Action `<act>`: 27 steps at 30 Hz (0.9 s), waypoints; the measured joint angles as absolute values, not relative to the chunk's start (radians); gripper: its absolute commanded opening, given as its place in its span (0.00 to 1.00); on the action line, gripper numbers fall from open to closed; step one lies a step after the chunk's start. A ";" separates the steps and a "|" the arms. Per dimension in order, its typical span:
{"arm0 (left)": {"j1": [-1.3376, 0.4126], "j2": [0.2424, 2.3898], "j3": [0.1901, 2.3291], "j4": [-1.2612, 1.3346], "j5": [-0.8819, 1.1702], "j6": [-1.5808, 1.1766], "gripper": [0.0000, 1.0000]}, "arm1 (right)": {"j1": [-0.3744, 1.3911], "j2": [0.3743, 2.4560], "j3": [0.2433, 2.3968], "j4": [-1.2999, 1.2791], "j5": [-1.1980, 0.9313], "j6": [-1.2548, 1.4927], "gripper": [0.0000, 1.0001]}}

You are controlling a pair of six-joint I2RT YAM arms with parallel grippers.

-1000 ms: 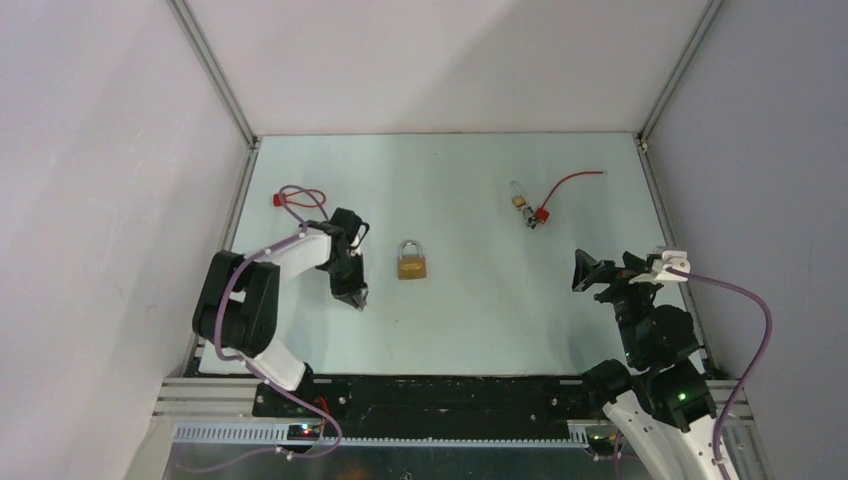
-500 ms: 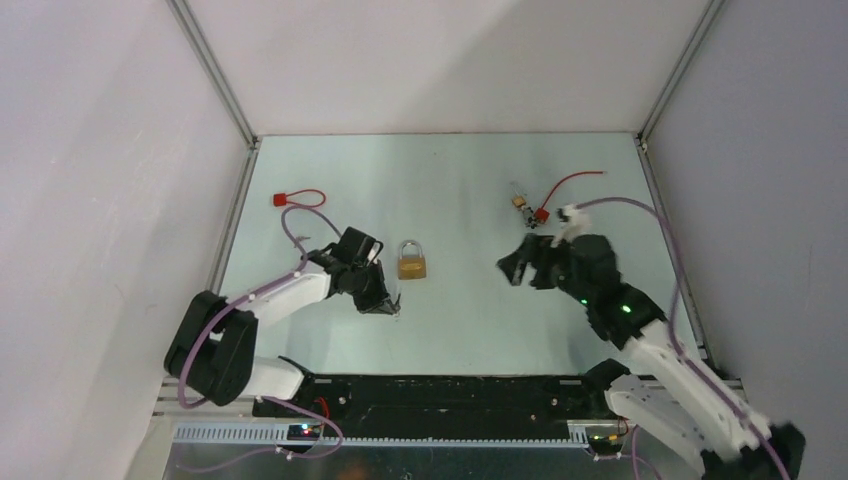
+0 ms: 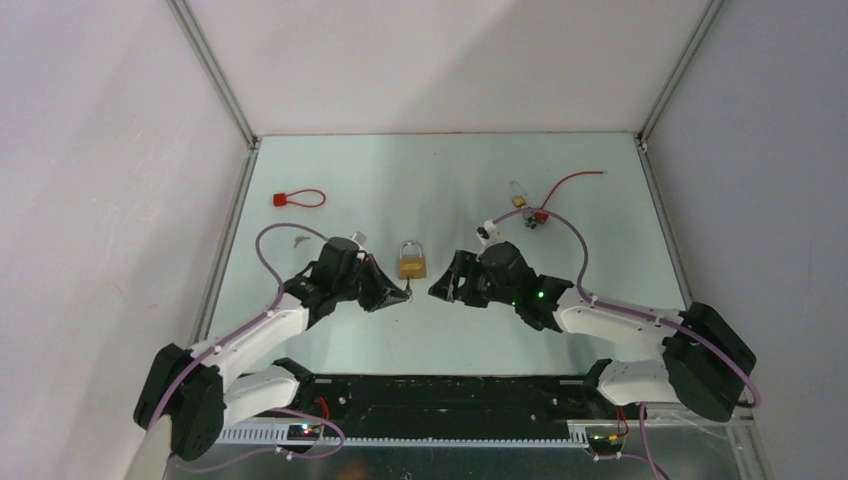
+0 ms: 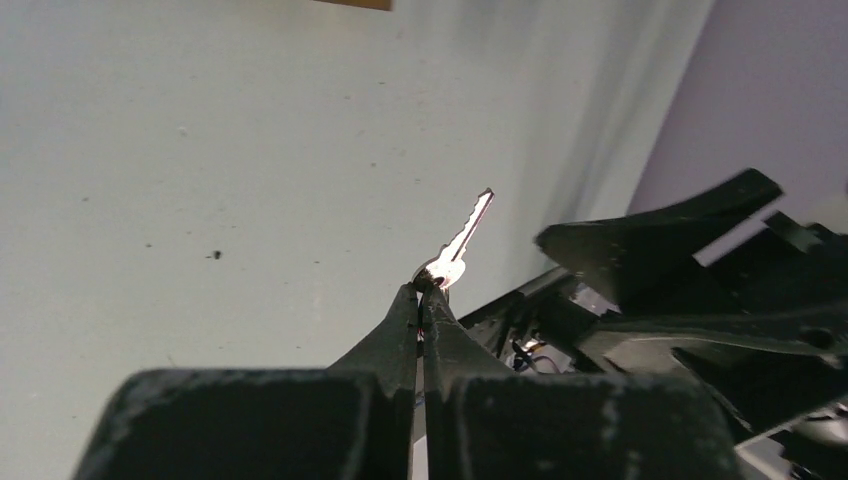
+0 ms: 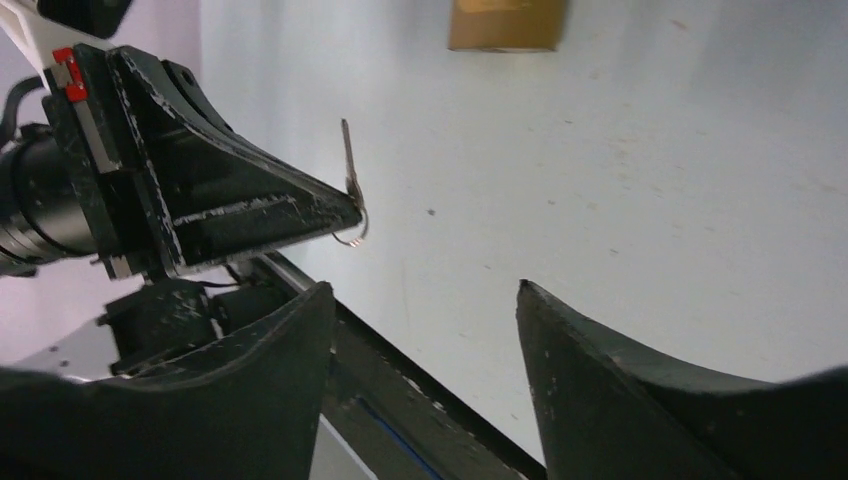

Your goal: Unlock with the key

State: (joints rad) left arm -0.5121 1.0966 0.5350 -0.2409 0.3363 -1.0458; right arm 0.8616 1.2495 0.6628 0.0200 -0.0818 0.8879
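The brass padlock lies flat mid-table, shackle pointing away. Just in front of it and to its left, my left gripper is shut on the bow of the small silvery key. The key's blade sticks out past the fingertips and is lifted off the table. In the right wrist view the key stands nearly upright at the tip of the left gripper, with the padlock beyond it. My right gripper stands open and holds nothing, just right of the padlock's front, facing the left gripper.
A red tag with a wire loop lies at the back left. A second small padlock with a red tag and a red wire lies at the back right. Enclosure walls ring the table.
The right arm has swung from the right edge to the centre, close to the padlock. The left gripper has carried the key rightwards and nearer, up to the padlock's front.
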 measured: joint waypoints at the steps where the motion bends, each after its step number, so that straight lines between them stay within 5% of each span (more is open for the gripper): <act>1: -0.513 1.077 0.530 -0.232 0.342 -1.057 0.00 | 0.880 1.266 0.662 0.052 -0.076 0.902 0.65; 14: -0.513 0.968 0.511 -0.184 0.360 -1.130 0.00 | 0.959 1.372 0.663 0.337 0.016 0.964 0.42; 27: -0.514 0.928 0.511 -0.162 0.373 -1.187 0.00 | 0.961 1.433 0.663 0.495 0.015 0.941 0.31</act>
